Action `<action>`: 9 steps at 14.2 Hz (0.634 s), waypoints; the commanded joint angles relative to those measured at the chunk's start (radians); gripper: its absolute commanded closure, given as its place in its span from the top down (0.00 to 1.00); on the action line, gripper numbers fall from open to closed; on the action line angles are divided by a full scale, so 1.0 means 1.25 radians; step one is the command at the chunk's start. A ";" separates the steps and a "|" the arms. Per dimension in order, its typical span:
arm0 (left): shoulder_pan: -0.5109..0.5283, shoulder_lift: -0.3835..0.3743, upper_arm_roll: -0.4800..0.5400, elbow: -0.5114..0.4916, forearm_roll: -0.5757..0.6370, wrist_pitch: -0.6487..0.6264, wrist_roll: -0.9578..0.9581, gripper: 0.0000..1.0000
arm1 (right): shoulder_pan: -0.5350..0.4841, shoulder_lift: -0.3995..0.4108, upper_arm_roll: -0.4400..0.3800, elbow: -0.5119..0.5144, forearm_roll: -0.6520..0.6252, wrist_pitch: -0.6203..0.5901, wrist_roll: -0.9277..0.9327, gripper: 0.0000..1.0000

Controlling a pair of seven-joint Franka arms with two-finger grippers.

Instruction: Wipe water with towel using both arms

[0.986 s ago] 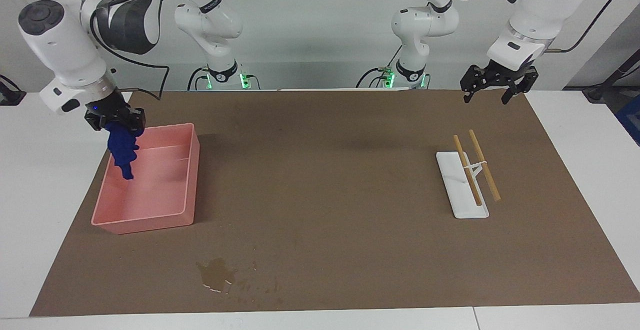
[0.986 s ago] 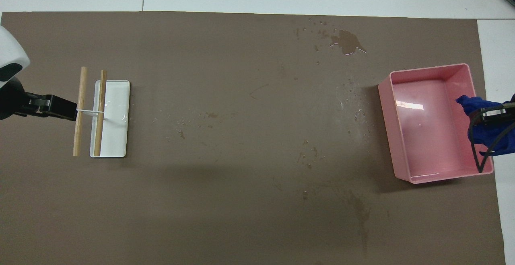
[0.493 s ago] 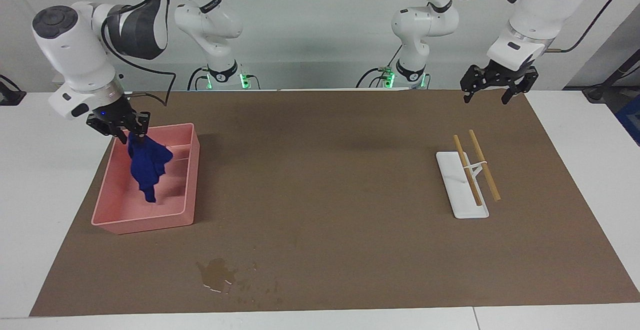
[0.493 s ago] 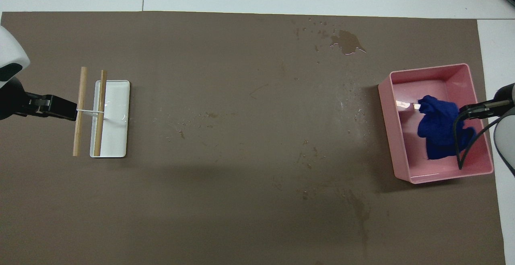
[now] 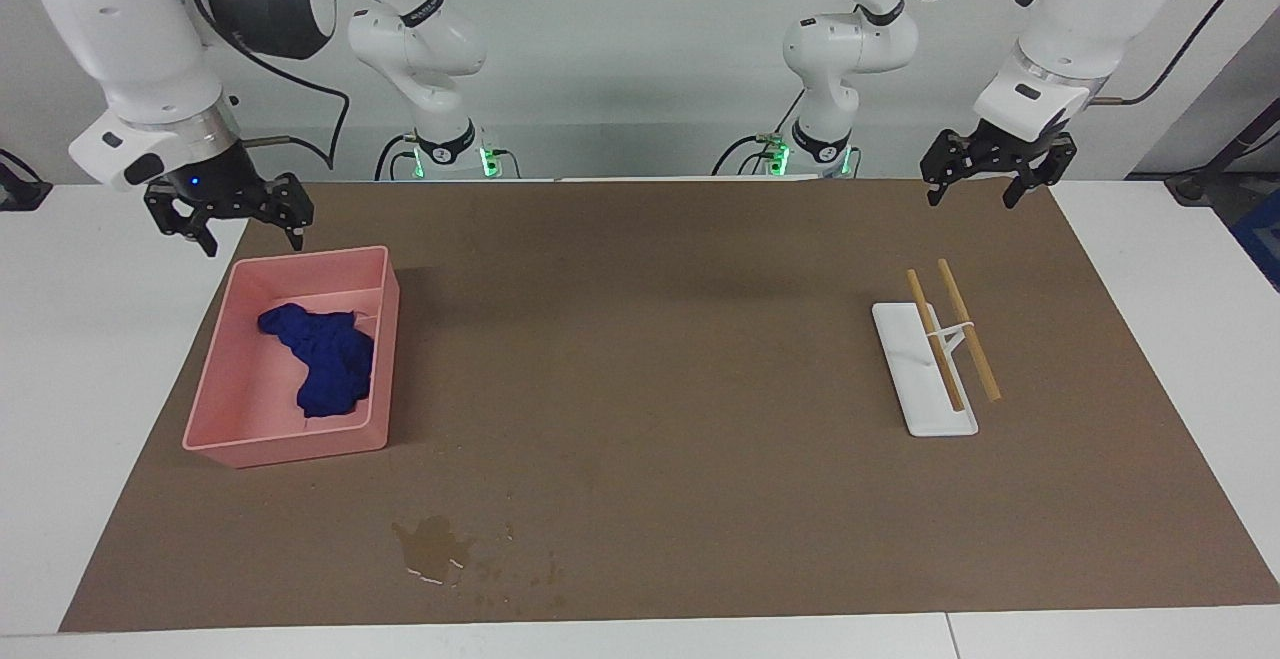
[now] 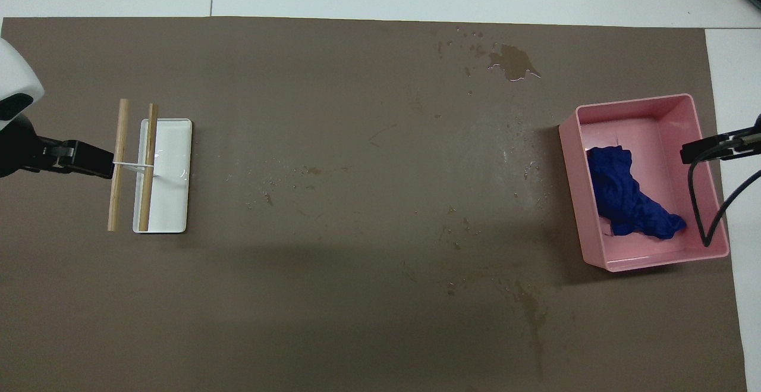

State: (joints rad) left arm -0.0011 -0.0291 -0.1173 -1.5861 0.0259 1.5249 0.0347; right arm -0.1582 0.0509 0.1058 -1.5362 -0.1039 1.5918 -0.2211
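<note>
Towel [image 5: 323, 363] lies bunched in pink tray [image 5: 232, 444], at right arm's end of mat [image 5: 640, 499]. Right gripper [image 5: 228, 224] empty, fingers spread, raised over tray's robot-side rim, clear of towel. Left gripper [image 5: 985, 184] spread, waiting.

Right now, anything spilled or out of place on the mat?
Yes. A glossy puddle with specks sits unwiped at the mat's edge farthest from the robots, while the towel lies bunched in the pink tray. Both hands are open, empty.
</note>
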 commanded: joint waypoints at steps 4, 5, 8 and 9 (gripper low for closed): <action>0.001 -0.018 -0.001 -0.018 0.008 -0.005 0.004 1.00 | 0.038 0.032 0.013 0.093 -0.004 -0.067 0.097 1.00; 0.001 -0.018 -0.001 -0.018 0.008 -0.005 0.004 1.00 | 0.038 0.030 0.020 0.094 -0.004 -0.067 0.098 1.00; 0.001 -0.020 -0.001 -0.018 0.008 -0.005 0.004 1.00 | 0.036 0.008 0.022 0.090 0.017 -0.107 0.097 1.00; 0.001 -0.018 -0.001 -0.018 0.008 -0.005 0.004 1.00 | 0.032 0.002 0.022 0.083 0.020 -0.119 0.096 1.00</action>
State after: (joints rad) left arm -0.0011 -0.0291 -0.1173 -1.5861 0.0259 1.5248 0.0347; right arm -0.1025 0.0706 0.1279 -1.4344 -0.0985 1.4835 -0.1084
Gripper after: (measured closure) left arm 0.000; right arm 0.000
